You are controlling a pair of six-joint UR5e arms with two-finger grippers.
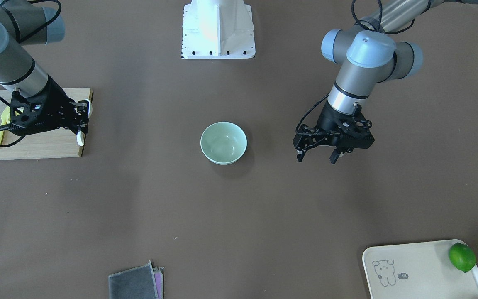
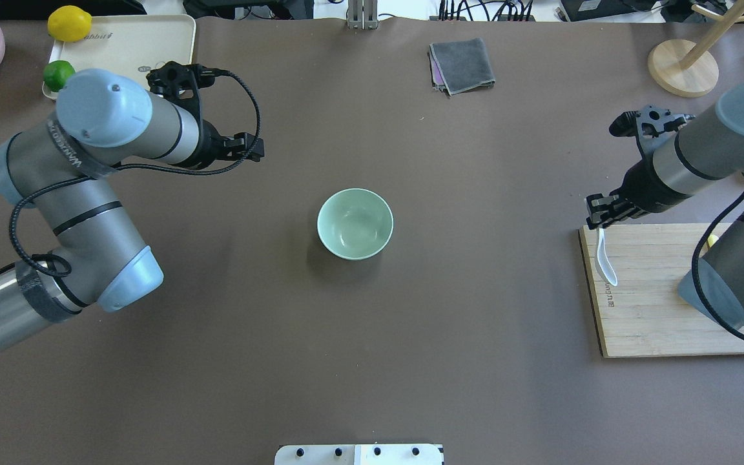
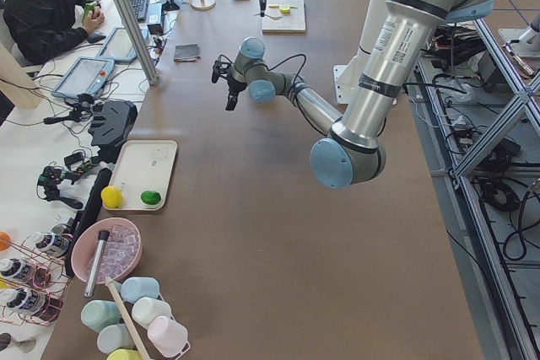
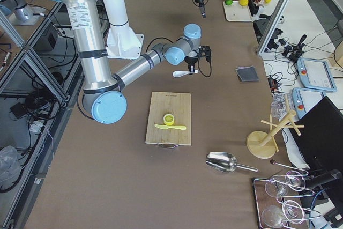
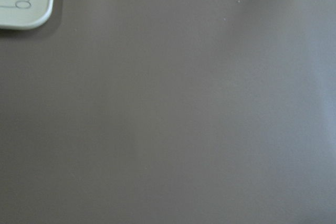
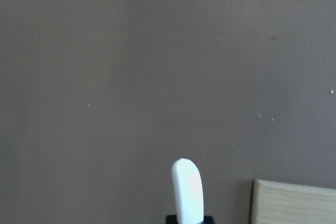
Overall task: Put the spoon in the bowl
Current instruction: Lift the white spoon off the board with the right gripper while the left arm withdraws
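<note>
The white spoon point(image 2: 606, 261) hangs in my right gripper point(image 2: 598, 216), which is shut on its handle just above the far-left corner of the wooden board. In the front view the spoon point(image 1: 81, 139) sits across the right gripper point(image 1: 84, 121). The right wrist view shows the spoon's tip point(image 6: 187, 192) over bare table. The mint-green bowl point(image 2: 354, 223) stands upright mid-table, well left of the spoon; it also shows in the front view point(image 1: 223, 142). My left gripper point(image 1: 317, 158) is open and hangs above the table beside the bowl.
The wooden cutting board point(image 2: 656, 310) holds a yellow knife point(image 4: 170, 127) and a lemon slice point(image 4: 169, 119). A cream bear tray point(image 1: 413, 270) with a lime point(image 1: 462, 256) is in a far corner. A grey cloth point(image 2: 462, 64) lies at the far edge.
</note>
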